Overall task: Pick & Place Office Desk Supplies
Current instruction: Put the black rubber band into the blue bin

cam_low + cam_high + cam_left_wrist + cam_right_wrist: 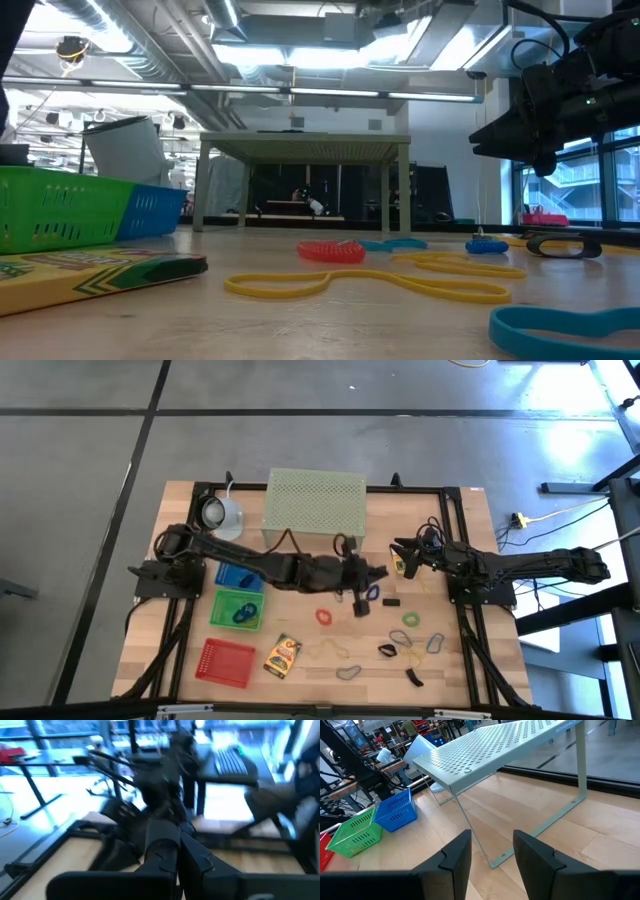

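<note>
1. Black left gripper (372, 573): you've got it stretched to table centre, fingers (165, 855) pressed together, gripping nothing visible.
2. Right gripper (398, 550) sits off the mesh stand (314, 500)'s right end; fingers (454, 857) parted, nothing between (gap is bare).
3. Rubber bands (404, 641) lie scattered front-right on the wooden table (480, 530); red band (324, 617) near centre.
4. Yellow box (283, 655) lies beside the red basket (227, 661).
</note>
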